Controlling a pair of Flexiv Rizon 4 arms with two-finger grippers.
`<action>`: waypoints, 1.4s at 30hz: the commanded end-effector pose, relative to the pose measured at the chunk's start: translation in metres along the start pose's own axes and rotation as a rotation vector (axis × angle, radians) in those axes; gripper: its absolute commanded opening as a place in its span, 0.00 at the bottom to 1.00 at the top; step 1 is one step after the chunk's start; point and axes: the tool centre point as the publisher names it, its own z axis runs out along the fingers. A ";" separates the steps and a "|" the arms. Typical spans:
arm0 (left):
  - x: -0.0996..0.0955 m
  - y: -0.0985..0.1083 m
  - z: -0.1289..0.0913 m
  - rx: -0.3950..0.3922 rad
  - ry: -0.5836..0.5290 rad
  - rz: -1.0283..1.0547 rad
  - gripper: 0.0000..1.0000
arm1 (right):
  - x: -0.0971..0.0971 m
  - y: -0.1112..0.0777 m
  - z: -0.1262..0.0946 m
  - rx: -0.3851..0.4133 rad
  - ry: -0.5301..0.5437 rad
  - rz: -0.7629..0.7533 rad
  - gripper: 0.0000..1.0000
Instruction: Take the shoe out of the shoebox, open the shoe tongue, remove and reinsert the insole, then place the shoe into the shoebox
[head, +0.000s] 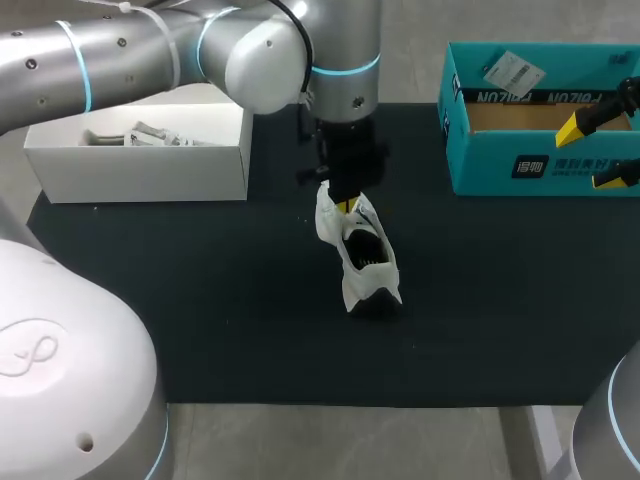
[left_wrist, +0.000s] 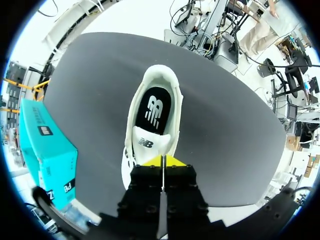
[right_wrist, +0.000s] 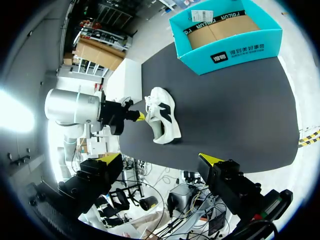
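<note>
The left arm reaches across the worktop (head: 200, 300) with its wrist pointing straight down. Its end effector (left_wrist: 163, 160) is pressed together, pinching the tongue (left_wrist: 150, 144) of the white sneaker (head: 365, 255), which sits outside the teal shoebox (head: 500, 150) and well apart from it. The right end effector (head: 598, 150) hovers with its fingers spread over the shoebox's front wall.

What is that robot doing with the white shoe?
The left gripper is shut on the white shoe, pinching it at the tongue. The shoe stands on the black mat, out of its box. The black insole is inside the shoe. The teal shoebox sits open at the mat's far right corner. The right gripper is open near it and holds nothing. A white box sits at the far left.
</note>
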 end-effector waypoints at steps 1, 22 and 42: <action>0.001 0.000 0.001 -0.002 -0.003 0.001 0.00 | 0.000 0.000 0.001 -0.001 -0.002 0.002 1.00; -0.003 -0.011 -0.001 -0.205 0.038 -1.035 0.00 | 0.000 0.000 0.001 -0.001 -0.002 0.002 1.00; 0.024 -0.048 -0.004 -0.025 -0.206 -1.817 0.00 | 0.000 0.000 0.001 -0.001 -0.002 0.002 1.00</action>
